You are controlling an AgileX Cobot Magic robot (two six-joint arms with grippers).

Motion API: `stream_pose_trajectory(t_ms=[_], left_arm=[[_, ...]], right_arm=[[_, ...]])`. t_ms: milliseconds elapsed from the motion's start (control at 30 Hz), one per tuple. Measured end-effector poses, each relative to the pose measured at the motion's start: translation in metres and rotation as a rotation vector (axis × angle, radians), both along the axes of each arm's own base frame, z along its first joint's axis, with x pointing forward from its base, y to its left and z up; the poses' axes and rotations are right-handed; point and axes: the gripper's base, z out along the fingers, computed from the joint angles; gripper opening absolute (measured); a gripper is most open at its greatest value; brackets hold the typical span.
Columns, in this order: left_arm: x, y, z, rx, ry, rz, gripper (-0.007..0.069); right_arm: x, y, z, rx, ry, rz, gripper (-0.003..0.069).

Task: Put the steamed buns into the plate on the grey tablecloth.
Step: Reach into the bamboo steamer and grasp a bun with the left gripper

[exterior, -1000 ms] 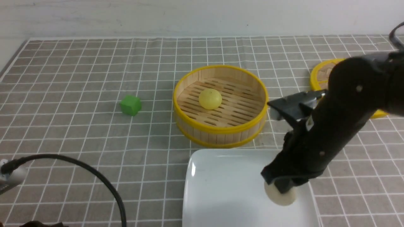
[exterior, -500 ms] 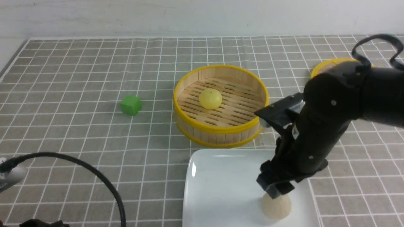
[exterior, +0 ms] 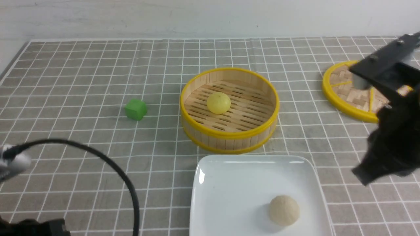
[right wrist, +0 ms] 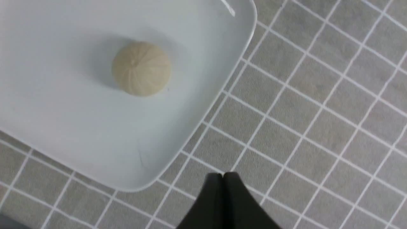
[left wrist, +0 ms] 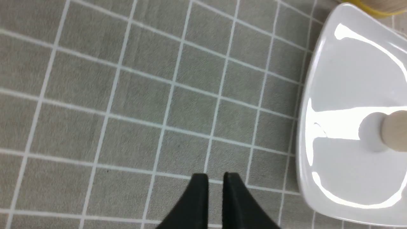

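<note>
The beige-white steamed bun point(exterior: 284, 210) lies free in the white plate point(exterior: 229, 183), near its front right part; it also shows in the right wrist view point(right wrist: 141, 68) and at the edge of the left wrist view point(left wrist: 394, 130). The pale yellow bun point(exterior: 218, 102) sits inside the bamboo steamer basket point(exterior: 229, 137) behind the plate. My right gripper point(exterior: 364, 177) hangs to the right of the plate, shut and empty point(right wrist: 222, 175), above the grey tablecloth point(exterior: 82, 82). My left gripper point(left wrist: 215, 178) is partly open and empty over the cloth to the left of the plate point(left wrist: 349, 79).
A green cube point(exterior: 136, 109) stands on the cloth left of the steamer basket. The round woven lid point(exterior: 347, 95) lies at the far right, partly behind my right arm. A black cable point(exterior: 108, 164) arcs over the front left.
My right gripper has let go of the beige-white bun in the plate, risen and moved off to the right. The bun now lies alone in the plate.
</note>
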Motion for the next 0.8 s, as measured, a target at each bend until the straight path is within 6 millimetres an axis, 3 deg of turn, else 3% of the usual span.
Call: stream_pose_trajectory(t_ms=[133,167,233,400,500,567,667,800], left_arm=[[0.024,-0.002,0.027,0.027,0.046,-0.077,0.0002],[0.038,-0.004,0.034,0.026,0.07,-0.097,0.0001],[0.055,-0.006,0.039,0.02,0.083,-0.122,0.0001],[0.119,-0.021,0.035,-0.027,0.179,-0.221,0.0001],[0.159,-0.051,0.035,-0.029,0.167,-0.305,0.0001],[0.172,-0.066,0.036,-0.031,0.145,-0.325,0.0001],[0.207,-0.112,0.042,-0.041,0.06,-0.358,0.001],[0.241,-0.149,0.035,-0.037,0.112,-0.35,0.0051]], right_arm=[[-0.031,-0.024,-0.013,0.018,-0.048,-0.003,-0.0017],[-0.04,-0.031,-0.02,0.021,-0.06,-0.003,-0.0017],[-0.049,-0.038,-0.031,0.017,-0.066,0.0,-0.0017],[-0.068,-0.054,-0.053,0.034,-0.11,-0.015,-0.0017],[-0.072,-0.057,-0.056,0.069,-0.145,-0.032,-0.0016],[-0.072,-0.057,-0.056,0.074,-0.149,-0.034,-0.0016],[-0.072,-0.057,-0.055,0.081,-0.157,-0.036,-0.0012],[-0.072,-0.057,-0.055,0.084,-0.159,-0.037,-0.0009]])
